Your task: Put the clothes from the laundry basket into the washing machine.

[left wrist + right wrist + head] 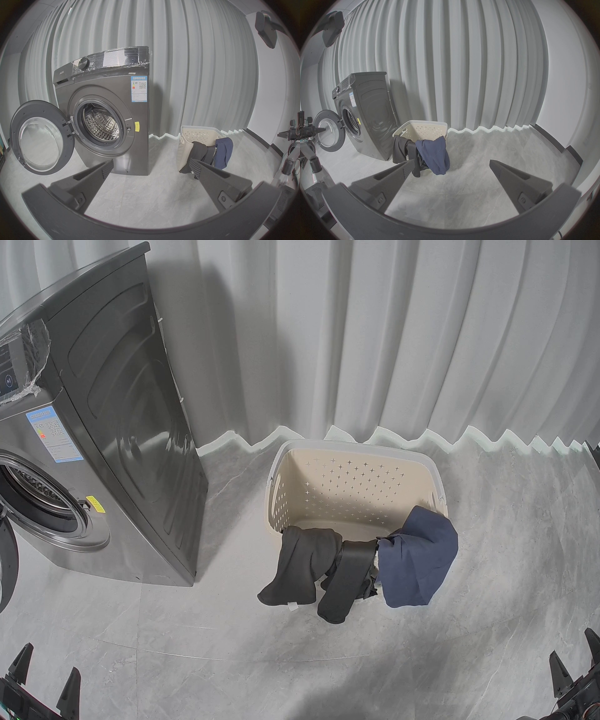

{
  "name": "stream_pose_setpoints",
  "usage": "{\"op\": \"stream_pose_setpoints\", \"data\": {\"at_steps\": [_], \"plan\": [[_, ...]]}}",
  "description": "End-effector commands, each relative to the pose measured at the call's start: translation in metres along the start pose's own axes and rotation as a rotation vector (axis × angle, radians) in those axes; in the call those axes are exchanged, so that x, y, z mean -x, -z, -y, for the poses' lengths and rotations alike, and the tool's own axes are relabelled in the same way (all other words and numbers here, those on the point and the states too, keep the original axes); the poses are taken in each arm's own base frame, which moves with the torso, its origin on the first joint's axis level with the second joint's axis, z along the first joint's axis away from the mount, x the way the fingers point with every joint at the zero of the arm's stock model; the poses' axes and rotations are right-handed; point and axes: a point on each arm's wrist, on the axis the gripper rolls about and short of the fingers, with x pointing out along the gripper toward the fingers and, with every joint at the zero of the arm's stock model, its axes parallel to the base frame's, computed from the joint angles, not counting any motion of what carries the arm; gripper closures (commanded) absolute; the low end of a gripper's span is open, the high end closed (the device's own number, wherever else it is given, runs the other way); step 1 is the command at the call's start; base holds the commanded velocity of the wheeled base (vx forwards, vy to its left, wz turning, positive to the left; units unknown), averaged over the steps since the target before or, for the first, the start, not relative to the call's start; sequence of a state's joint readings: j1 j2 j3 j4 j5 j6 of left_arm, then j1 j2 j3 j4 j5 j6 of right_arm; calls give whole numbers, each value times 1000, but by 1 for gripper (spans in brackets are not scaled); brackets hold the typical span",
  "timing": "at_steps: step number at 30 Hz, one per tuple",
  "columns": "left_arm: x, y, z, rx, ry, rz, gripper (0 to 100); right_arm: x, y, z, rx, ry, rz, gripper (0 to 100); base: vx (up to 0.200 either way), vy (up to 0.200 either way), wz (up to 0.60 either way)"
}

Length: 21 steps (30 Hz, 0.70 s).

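Ahead of the left gripper (49, 665) and off to its left, the washing machine (125, 427) stands with its round door (40, 137) swung wide and the steel drum (101, 123) showing. That gripper's fingers (93, 175) are spread apart and hold nothing. Farther ahead, between the two pairs of fingers and well apart from both, the laundry basket (350, 446) sits near the curtain (375, 334). Over the rim facing the fingers hang a black garment (303, 565), a second dark piece (347, 580) touching it, and a navy garment (415, 559) on the side toward the right gripper (572, 649), whose fingers are likewise parted and empty.
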<state>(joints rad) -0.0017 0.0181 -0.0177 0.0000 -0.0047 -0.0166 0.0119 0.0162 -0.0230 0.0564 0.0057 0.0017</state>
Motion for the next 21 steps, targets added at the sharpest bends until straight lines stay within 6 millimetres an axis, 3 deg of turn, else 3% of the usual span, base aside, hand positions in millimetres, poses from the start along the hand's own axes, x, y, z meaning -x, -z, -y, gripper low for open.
{"op": "stream_pose_setpoints", "data": {"at_steps": [1, 13, 21], "plan": [[0, 5, 0, 0, 0, 2, 0, 1, 0, 0, 0, -1, 10, 0, 0, -200, 0], [0, 5, 0, -1, 1, 2, 0, 1, 0, 0, 0, -1, 10, 0, 0, -200, 0], [0, 5, 0, -1, 3, 2, 0, 1, 0, 0, 0, -1, 10, 0, 0, 0, 0]]}}
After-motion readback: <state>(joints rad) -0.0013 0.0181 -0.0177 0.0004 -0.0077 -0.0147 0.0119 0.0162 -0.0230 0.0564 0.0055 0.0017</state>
